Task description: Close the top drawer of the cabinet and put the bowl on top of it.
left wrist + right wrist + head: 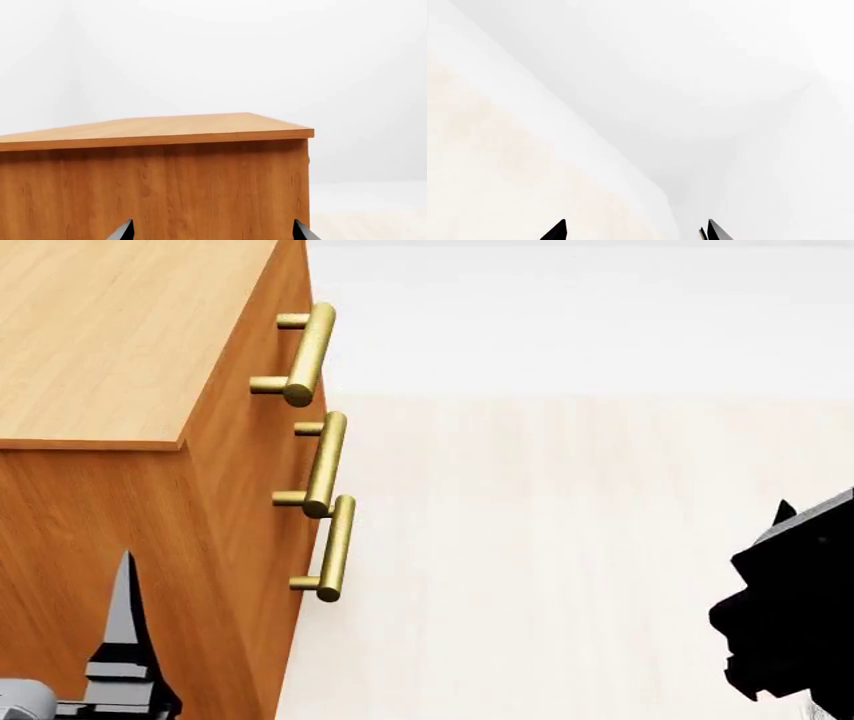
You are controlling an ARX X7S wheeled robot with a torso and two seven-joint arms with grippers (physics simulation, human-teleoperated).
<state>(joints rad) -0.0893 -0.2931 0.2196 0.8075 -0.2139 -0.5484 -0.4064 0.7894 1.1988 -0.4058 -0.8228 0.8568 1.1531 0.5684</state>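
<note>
Both jaws stand wide and empty: left gripper (213, 235) faces the cabinet (167, 185) side panel, right gripper (634, 232) faces bare floor (487, 150). No bowl shows. To the left jaws' right, the top drawer (267, 350) looks nearly flush; I'd press squarely beside its handle (308, 353), whose long axis runs across the front.
</note>
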